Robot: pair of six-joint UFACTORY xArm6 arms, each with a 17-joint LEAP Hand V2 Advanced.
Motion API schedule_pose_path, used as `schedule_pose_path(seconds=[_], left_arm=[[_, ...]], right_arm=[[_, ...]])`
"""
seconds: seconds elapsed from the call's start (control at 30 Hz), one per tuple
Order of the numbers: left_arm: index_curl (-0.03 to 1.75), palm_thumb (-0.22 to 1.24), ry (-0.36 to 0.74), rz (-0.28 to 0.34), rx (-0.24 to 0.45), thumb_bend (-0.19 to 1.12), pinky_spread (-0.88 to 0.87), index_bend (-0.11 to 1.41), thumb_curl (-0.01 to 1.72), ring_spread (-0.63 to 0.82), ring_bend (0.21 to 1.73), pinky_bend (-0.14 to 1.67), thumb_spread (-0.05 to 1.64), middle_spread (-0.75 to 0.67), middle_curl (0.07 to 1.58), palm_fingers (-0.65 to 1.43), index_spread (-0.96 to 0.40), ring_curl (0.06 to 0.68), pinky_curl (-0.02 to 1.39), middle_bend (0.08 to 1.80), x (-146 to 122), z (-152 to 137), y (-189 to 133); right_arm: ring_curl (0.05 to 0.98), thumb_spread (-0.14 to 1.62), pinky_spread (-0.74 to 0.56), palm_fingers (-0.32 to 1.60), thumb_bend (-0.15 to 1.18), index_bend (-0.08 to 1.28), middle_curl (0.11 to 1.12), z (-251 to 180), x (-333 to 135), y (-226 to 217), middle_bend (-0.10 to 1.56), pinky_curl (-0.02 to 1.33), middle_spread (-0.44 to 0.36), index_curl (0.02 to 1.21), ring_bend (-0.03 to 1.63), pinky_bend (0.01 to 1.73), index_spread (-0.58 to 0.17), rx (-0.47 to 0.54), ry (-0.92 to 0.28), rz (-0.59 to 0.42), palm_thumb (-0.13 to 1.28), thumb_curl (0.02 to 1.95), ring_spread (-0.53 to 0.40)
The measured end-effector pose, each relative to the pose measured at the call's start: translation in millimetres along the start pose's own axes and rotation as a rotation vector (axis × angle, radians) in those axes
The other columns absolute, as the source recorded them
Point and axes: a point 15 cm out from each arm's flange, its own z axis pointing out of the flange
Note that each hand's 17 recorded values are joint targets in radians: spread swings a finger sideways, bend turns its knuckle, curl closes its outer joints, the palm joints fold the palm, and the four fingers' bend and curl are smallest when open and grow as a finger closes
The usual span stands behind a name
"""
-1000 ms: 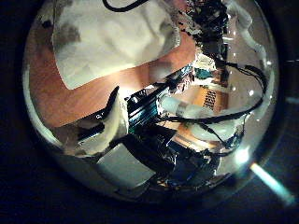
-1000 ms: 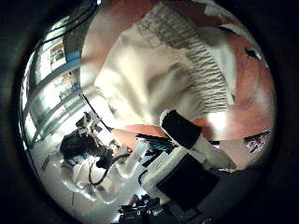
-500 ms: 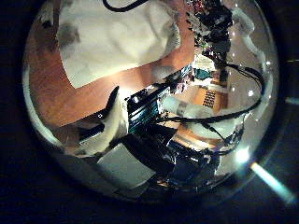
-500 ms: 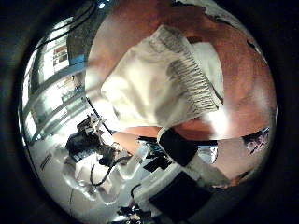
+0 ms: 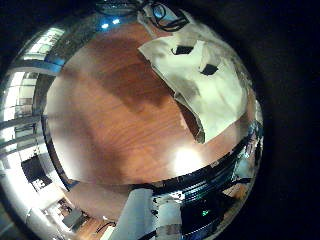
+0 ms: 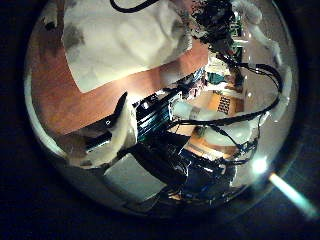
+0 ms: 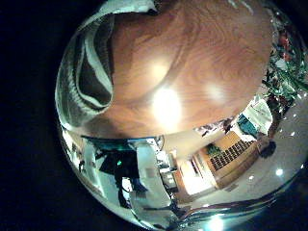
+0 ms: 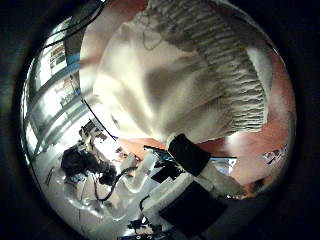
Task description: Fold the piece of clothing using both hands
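Note:
A pale piece of clothing (image 5: 200, 85) is partly raised off the wooden table (image 5: 110, 110) at my right hand, with my left hand's fingers over it. In the left thumb side palm view the clothing (image 6: 120, 40) lies beyond my left hand's thumb (image 6: 115, 135), which is straight and holds nothing. In the right thumb side palm view the clothing (image 8: 160, 80) with its gathered ribbed band (image 8: 225, 65) fills much of the view, close under my right hand (image 8: 195, 160); its thumb pinches the cloth's edge. The ribbed band (image 7: 91, 67) also shows in the right little finger side palm view.
Bare wooden table (image 7: 192, 67) spreads beside the clothing. The table's edge (image 6: 150, 85) runs close to the clothing in the left thumb side palm view. Room furniture and equipment (image 6: 215, 110) lie beyond the table.
The clothing now fills more of the right thumb side palm view, so my right hand has come closer to it. The left thumb side palm view is almost unchanged.

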Motion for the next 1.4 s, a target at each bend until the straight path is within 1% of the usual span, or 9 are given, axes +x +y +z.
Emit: schedule_pose_path(seconds=[0.13, 0.23, 0.3, 0.4, 0.5, 0.63, 0.83, 1.0, 1.4], left_arm=[[0.36, 0.49, 0.000, 0.001, -0.001, -0.02, 0.19, 0.18, 0.37, 0.16, 0.77, 0.46, 1.15, 0.18, 0.33, 0.15, -0.02, 0.240, 0.38, 0.18, 0.5, -0.4, 2.6], [0.36, 0.49, 0.000, -0.001, -0.004, -0.02, 0.19, 0.18, 0.37, 0.16, 0.77, 0.46, 1.15, 0.18, 0.33, 0.15, -0.02, 0.240, 0.38, 0.19, 1.6, -0.8, 4.6], [0.36, 0.49, 0.001, -0.002, -0.004, -0.02, 0.19, 0.18, 0.37, 0.16, 0.77, 0.46, 1.15, 0.18, 0.33, 0.15, -0.02, 0.239, 0.38, 0.19, 1.6, -0.7, 4.8], [0.36, 0.49, 0.004, -0.004, -0.011, -0.02, 0.19, 0.17, 0.37, 0.16, 0.77, 0.46, 1.15, 0.18, 0.33, 0.15, -0.02, 0.238, 0.38, 0.19, 1.4, 1.0, 7.3], [0.36, 0.49, 0.002, -0.003, -0.008, -0.02, 0.19, 0.17, 0.37, 0.16, 0.78, 0.45, 1.15, 0.18, 0.33, 0.15, -0.02, 0.237, 0.38, 0.19, 3.2, 0.1, 9.2], [0.37, 0.49, 0.002, -0.004, -0.012, -0.02, 0.19, 0.19, 0.37, 0.16, 0.77, 0.45, 1.15, 0.18, 0.33, 0.16, -0.02, 0.235, 0.38, 0.18, 3.6, 2.0, 10.7], [0.38, 0.49, 0.005, -0.001, -0.031, -0.02, 0.19, 0.19, 0.37, 0.16, 0.76, 0.44, 1.15, 0.17, 0.33, 0.17, -0.03, 0.232, 0.38, 0.18, 7.0, 11.8, 14.7], [0.38, 0.49, 0.003, 0.001, -0.051, -0.02, 0.19, 0.19, 0.37, 0.16, 0.76, 0.44, 1.15, 0.17, 0.32, 0.17, -0.03, 0.231, 0.38, 0.18, 6.3, 29.2, 17.4], [0.39, 0.49, 0.002, 0.014, -0.090, -0.02, 0.19, 0.18, 0.37, 0.16, 0.76, 0.43, 1.16, 0.17, 0.32, 0.17, -0.03, 0.229, 0.38, 0.18, 11.2, 50.3, 13.8]], right_arm=[[0.296, 1.14, 0.16, 0.46, -0.01, 0.17, 0.38, 9.7, 1.9, -0.7, 0.29, 0.23, 0.038, 0.41, 0.81, 0.69, -0.216, -0.028, 0.000, 0.004, 0.61, 0.41, -0.010], [0.331, 1.13, -0.04, 0.73, -0.01, 0.11, 0.40, 10.9, 3.5, -1.4, 0.34, 0.27, -0.042, 0.38, 0.94, 0.90, -0.257, -0.031, -0.007, 0.007, 0.65, 0.41, -0.123], [0.385, 1.13, -0.25, 0.96, 0.00, 0.11, 0.46, 9.8, 4.1, -3.5, 0.46, 0.33, -0.120, 0.37, 1.06, 1.07, -0.308, -0.021, -0.013, 0.010, 0.70, 0.42, -0.212], [0.434, 1.12, -0.34, 1.11, 0.00, 0.16, 0.54, 9.8, 4.4, -3.2, 0.61, 0.37, -0.185, 0.38, 1.15, 1.14, -0.369, -0.021, -0.014, 0.008, 0.76, 0.43, -0.250], [0.481, 1.11, -0.32, 1.25, 0.01, 0.31, 0.64, 10.7, 6.1, -2.8, 0.78, 0.43, -0.228, 0.46, 1.20, 1.22, -0.431, -0.023, -0.012, 0.005, 0.85, 0.45, -0.260], [0.533, 1.08, -0.28, 1.24, 0.02, 0.58, 0.74, 10.1, 10.1, -2.3, 0.96, 0.49, -0.246, 0.61, 1.26, 1.32, -0.485, -0.022, -0.017, 0.010, 0.94, 0.48, -0.258], [0.606, 1.05, -0.22, 1.14, 0.04, 0.86, 0.85, 1.0, 28.4, 4.8, 1.15, 0.57, -0.237, 0.80, 1.37, 1.40, -0.471, -0.005, -0.037, 0.027, 1.06, 0.55, -0.241], [0.648, 1.04, -0.19, 1.09, 0.05, 0.94, 0.88, -1.0, 55.4, 18.0, 1.23, 0.63, -0.214, 0.89, 1.41, 1.43, -0.434, 0.007, -0.076, 0.049, 1.10, 0.62, -0.227], [0.695, 1.02, -0.16, 1.06, 0.02, 0.97, 0.89, -30.6, 128.2, 53.4, 1.30, 0.74, -0.177, 0.98, 1.44, 1.40, -0.382, 0.052, -0.128, 0.145, 1.12, 0.73, -0.207]])
